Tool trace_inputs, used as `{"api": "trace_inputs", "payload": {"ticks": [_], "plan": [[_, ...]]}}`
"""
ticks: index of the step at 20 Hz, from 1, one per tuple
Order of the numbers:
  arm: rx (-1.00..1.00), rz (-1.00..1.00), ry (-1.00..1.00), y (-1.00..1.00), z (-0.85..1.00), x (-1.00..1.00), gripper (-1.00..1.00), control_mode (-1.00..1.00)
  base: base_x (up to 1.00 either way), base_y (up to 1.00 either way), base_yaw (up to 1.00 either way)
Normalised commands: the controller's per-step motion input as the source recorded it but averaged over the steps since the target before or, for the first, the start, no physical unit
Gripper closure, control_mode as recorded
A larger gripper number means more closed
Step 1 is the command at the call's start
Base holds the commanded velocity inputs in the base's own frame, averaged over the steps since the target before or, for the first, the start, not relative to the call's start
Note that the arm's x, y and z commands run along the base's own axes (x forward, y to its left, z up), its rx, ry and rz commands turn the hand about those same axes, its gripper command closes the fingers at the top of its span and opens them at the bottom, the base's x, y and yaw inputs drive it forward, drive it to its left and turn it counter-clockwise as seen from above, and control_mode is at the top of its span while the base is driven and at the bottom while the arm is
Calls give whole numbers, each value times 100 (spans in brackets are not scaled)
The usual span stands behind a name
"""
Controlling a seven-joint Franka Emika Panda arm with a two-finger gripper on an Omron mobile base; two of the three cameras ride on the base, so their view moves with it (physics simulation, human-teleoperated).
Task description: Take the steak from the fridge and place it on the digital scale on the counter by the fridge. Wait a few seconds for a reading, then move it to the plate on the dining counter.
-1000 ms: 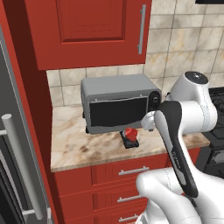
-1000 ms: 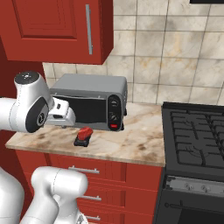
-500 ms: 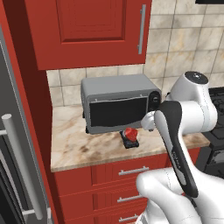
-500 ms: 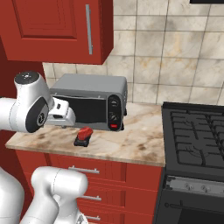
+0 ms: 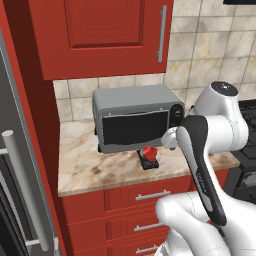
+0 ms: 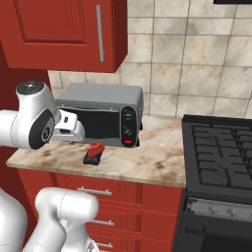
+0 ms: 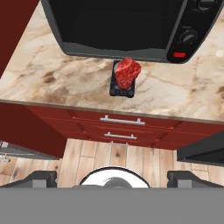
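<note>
Dark grey fridge [image 5: 10, 165] fills the left edge of the left base view, its long silver bar handle [image 5: 22, 185] running down the front. Red upper cabinets [image 5: 100, 35] hang above the short beige marbled counter [image 5: 95, 172], which carries red drawers [image 5: 145, 197] with silver handles below it. To the right, in the right base view, a black stove [image 6: 216, 162] stands just beside the counter. A grey boxy toaster oven [image 5: 135, 120] sits at the back of the counter against the tiled wall [image 6: 197, 54]. The white arm [image 5: 220, 130] is raised over the counter's front edge, with its hand held above and away from the stone top. The gripper [image 7: 113, 177] has its two dark finger tips [image 7: 41, 178] spread as wide as they go, with nothing between them. Just in front of the toaster oven lies the small black digital scale [image 7: 123, 89], flat on the counter. The steak [image 7: 127, 72], a red chunk with pale marbling, rests on top of the scale, well apart from the gripper.
</note>
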Motion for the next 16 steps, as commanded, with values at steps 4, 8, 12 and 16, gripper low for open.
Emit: {"api": "trace_inputs", "payload": {"ticks": [4,8,12,16], "plan": [[0,0,0,0,0,0,-100,-100,0,0,0],[0,0,0,0,0,0,-100,-100,0,0,0],[0,0,0,0,0,0,-100,-100,0,0,0],[0,0,0,0,0,0,-100,-100,0,0,0]]}}
